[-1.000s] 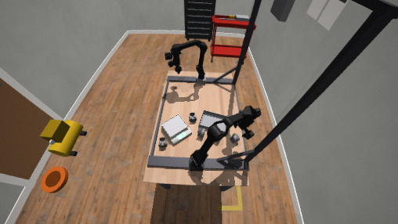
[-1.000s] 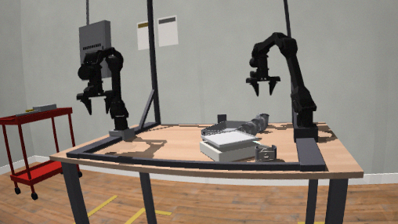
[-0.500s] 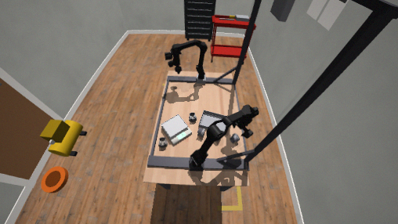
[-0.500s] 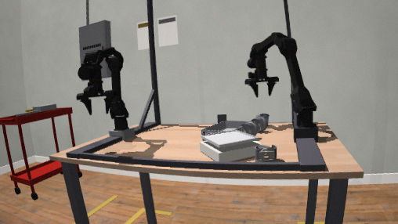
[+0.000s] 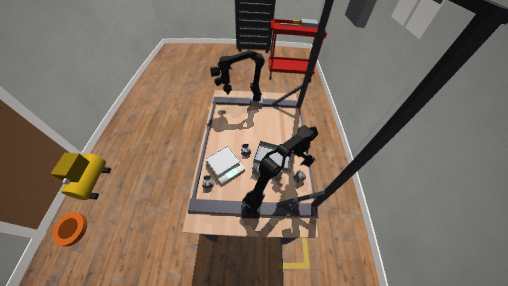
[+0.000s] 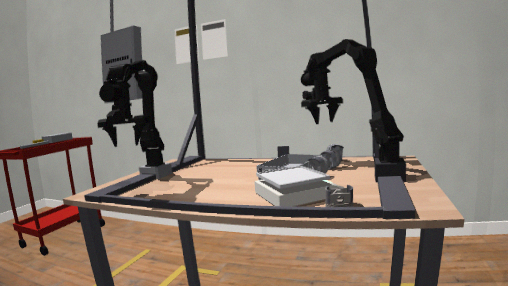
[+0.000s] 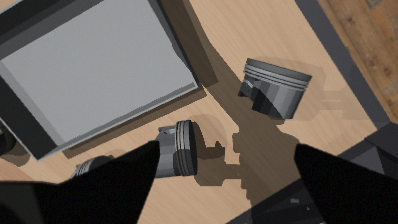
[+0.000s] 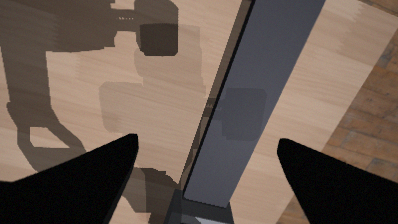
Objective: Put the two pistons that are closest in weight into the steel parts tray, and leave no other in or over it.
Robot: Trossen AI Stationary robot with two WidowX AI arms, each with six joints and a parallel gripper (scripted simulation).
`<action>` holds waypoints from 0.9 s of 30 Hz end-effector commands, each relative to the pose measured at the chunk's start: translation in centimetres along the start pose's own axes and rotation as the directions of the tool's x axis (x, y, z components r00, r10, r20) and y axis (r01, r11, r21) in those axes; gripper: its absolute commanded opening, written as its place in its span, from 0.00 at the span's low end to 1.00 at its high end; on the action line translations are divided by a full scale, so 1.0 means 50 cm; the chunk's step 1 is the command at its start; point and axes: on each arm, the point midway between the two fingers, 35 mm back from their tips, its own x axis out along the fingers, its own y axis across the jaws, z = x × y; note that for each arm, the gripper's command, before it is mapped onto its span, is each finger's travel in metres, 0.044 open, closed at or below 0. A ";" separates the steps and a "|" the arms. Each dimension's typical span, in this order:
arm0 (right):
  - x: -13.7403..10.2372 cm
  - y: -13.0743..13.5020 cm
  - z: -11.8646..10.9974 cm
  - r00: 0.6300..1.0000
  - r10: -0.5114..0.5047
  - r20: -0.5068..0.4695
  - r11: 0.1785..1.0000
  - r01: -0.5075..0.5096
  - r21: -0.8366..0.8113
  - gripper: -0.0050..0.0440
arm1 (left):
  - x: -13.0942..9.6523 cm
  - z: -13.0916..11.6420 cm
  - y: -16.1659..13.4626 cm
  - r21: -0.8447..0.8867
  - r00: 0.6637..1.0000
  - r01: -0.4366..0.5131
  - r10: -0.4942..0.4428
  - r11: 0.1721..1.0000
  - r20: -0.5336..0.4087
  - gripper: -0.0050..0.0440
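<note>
Left wrist: 1 piston (image 7: 90, 166) part-hidden | likely 3 in view

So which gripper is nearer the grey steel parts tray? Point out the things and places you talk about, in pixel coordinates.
Left. The left gripper (image 5: 306, 160) (image 6: 324, 121) (image 7: 226, 149) hangs open beside the tray (image 5: 268, 145) (image 6: 272, 163) (image 7: 100, 75), above the table (image 5: 272, 117) (image 6: 235, 175) (image 7: 225, 25) (image 8: 75, 67); the right gripper (image 5: 227, 90) (image 6: 126, 144) (image 8: 208, 143) is open near the table's far end.

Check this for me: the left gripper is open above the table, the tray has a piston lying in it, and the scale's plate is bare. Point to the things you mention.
The tray (image 5: 258, 146) (image 7: 100, 75) has no piston in it; the left wrist view shows its visible floor bare. The left gripper (image 5: 306, 161) (image 6: 325, 121) (image 7: 226, 149) is open above the table, and the scale's plate (image 5: 223, 159) (image 6: 292, 176) is bare.
</note>
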 end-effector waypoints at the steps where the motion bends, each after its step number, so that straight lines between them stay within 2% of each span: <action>1: -0.017 0.000 0.010 0.999 0.002 0.032 1.000 -0.003 0.001 0.92 | -0.034 -0.004 0.045 -0.035 0.999 -0.001 0.003 0.999 0.053 0.87; 10: -0.017 0.000 0.010 0.999 0.002 0.032 1.000 -0.003 0.001 0.92 | -0.035 -0.019 0.133 -0.180 0.999 -0.003 0.012 0.984 0.052 0.87; 13: -0.017 0.000 0.010 0.999 0.002 0.032 1.000 -0.003 0.001 0.92 | -0.040 -0.018 0.143 -0.206 0.998 0.001 0.012 0.979 0.061 0.87; 27: -0.017 0.000 0.010 0.999 0.002 0.032 1.000 -0.003 0.001 0.92 | -0.035 -0.071 0.273 -0.361 0.999 -0.004 0.022 0.933 0.047 0.87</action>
